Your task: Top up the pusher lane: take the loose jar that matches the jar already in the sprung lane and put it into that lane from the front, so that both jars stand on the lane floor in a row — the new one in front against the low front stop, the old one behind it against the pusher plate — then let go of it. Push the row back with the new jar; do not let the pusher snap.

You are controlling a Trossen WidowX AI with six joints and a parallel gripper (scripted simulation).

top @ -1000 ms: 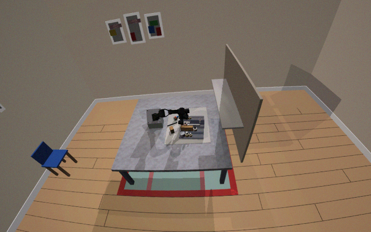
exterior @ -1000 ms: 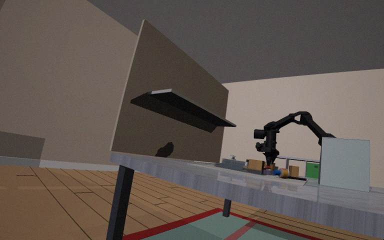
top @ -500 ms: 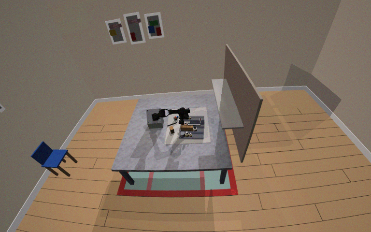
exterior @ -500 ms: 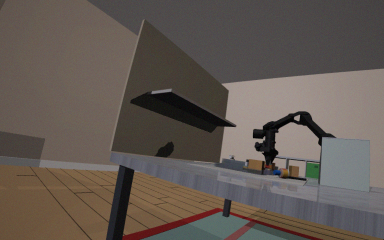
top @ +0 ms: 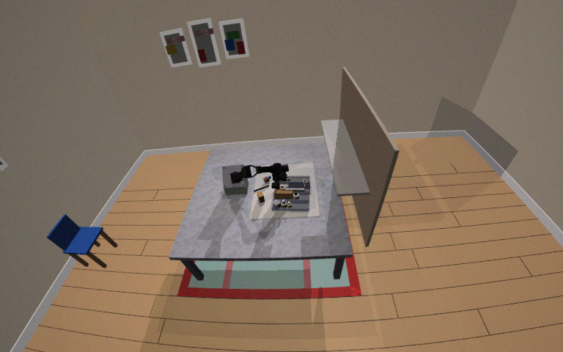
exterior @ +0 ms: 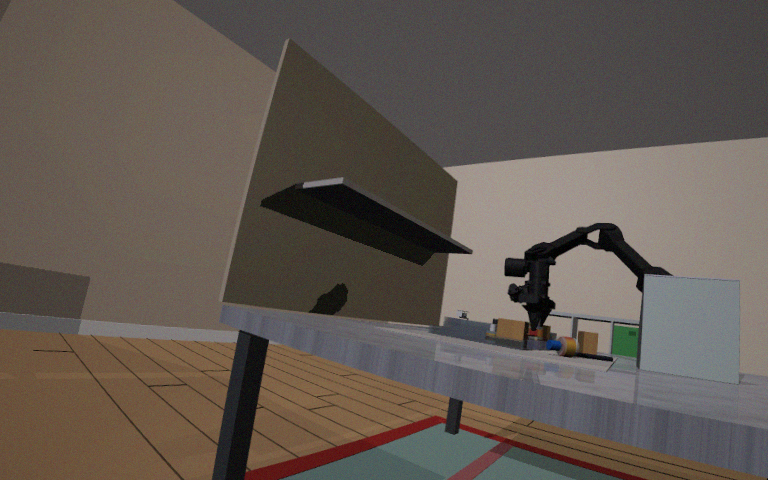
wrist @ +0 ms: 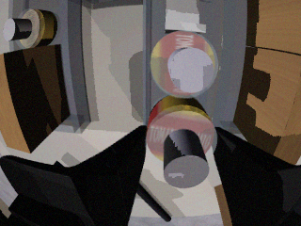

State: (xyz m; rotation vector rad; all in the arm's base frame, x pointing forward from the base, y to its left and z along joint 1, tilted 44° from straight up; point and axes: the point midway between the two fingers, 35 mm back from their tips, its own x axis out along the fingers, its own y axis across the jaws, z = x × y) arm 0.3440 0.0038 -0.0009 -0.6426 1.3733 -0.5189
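My tool [wrist: 181,145] is squeezed tight on the new jar [wrist: 180,131]. I push the old jar [wrist: 184,71] back slowly and straight.

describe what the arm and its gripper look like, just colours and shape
The arm is matte black all over, built of slim angular links with chunky joints, and rises from a pale grey box-shaped base. A black cylindrical part sticks out sideways near the wrist. The gripper tapers downward to a narrow tip; in the wrist view its fingers are broad black wedges. No cables or markings show.
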